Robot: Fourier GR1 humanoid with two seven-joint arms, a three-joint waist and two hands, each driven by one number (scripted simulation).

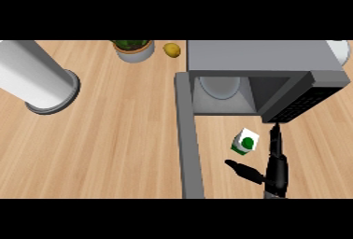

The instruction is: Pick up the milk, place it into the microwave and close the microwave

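Observation:
A small white milk carton (244,141) with a green mark stands on the wooden counter just in front of the microwave (265,70). The microwave is grey, its cavity open and showing a round white plate (221,86) inside. Its door (187,135) swings out toward me at the left of the carton. My right hand (274,165) comes in from the lower edge just right of the carton, fingers straight and pointing up at the microwave, thumb spread out to the left below the carton. It holds nothing. My left hand does not show.
A tall white cylinder (34,77) stands at the left. A potted plant (133,49) and a yellow lemon (172,49) sit at the back, left of the microwave. Bare wood stretches between the cylinder and the open door.

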